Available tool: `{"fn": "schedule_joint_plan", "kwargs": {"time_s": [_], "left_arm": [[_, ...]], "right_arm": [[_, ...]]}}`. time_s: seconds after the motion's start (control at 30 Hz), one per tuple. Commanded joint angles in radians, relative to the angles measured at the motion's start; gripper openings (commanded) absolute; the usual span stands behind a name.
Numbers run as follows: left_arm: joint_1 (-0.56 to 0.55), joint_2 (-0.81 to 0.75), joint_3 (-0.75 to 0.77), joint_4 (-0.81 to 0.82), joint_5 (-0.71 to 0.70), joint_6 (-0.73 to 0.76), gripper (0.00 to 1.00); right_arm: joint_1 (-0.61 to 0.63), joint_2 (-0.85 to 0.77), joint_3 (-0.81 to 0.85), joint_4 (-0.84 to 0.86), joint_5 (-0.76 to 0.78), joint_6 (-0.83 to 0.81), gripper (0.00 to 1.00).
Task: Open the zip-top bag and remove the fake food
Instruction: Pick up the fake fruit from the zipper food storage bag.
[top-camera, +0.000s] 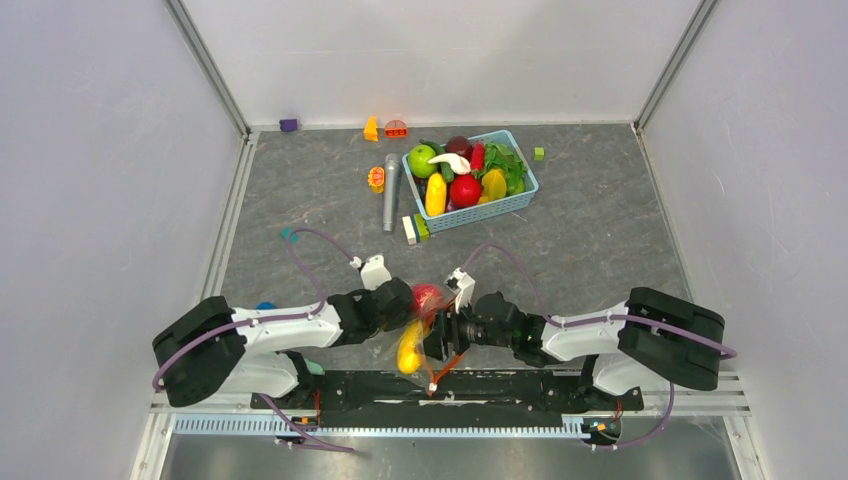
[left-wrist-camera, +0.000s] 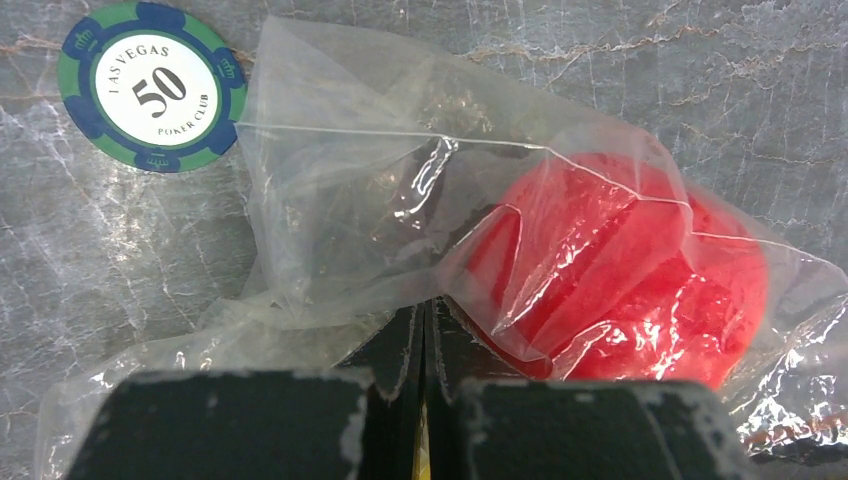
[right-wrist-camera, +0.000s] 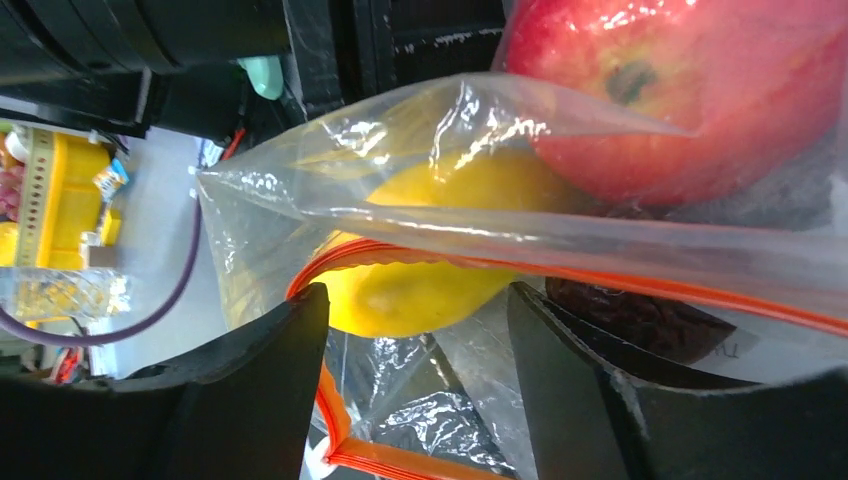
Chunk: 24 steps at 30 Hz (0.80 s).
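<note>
Top external view, Ben: where is the clear, crinkly plastic zip-top bag (top-camera: 428, 338)?

Between the two arms, Ada, over the near part of the grey marbled table (top-camera: 600, 230). It is well apart from the light-blue plastic basket (top-camera: 480, 213) of toy produce on the far side.

And the food?

All inside the bag. A glossy red round fruit (right-wrist-camera: 680, 90) sits against a yellow mango-like piece (right-wrist-camera: 430, 240), and a dark maroon piece (right-wrist-camera: 640, 310) lies under the film beside them.

How does the left gripper (left-wrist-camera: 428, 310) stand?

Its fingers (left-wrist-camera: 390, 360) are pressed together on a bunched fold of the bag, right next to the red fruit. Past the film, a green, blue and white poker chip (left-wrist-camera: 152, 87) lies flat on the table.

The right gripper (right-wrist-camera: 415, 300)?

Jaws wide apart, clamping nothing. The yellow piece and the orange-red zip strip (right-wrist-camera: 700, 290) lie in the gap between its black fingers (right-wrist-camera: 260, 400).

Is the zip parted?

I cannot tell. Near one finger the strip forks: one run crosses toward the red fruit and another curves down.
</note>
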Motion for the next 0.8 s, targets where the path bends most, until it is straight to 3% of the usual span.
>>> {"fn": "schedule_joint_plan", "kwargs": {"time_s": [0.0, 0.4, 0.77], "left_arm": [[-0.018, 0.039, -0.037, -0.075, 0.009, -0.034, 0.02], [-0.054, 0.025, -0.049, -0.061, 0.012, -0.067, 0.02], [-0.090, 0.011, -0.067, -0.034, 0.011, -0.093, 0.02]], "right_arm": [[0.004, -0.005, 0.058, 0.001, -0.018, 0.094, 0.74], [0.002, 0.092, 0.098, -0.080, 0.013, 0.298, 0.78], [-0.012, 0.151, 0.156, -0.222, 0.029, 0.297, 0.78]]}}
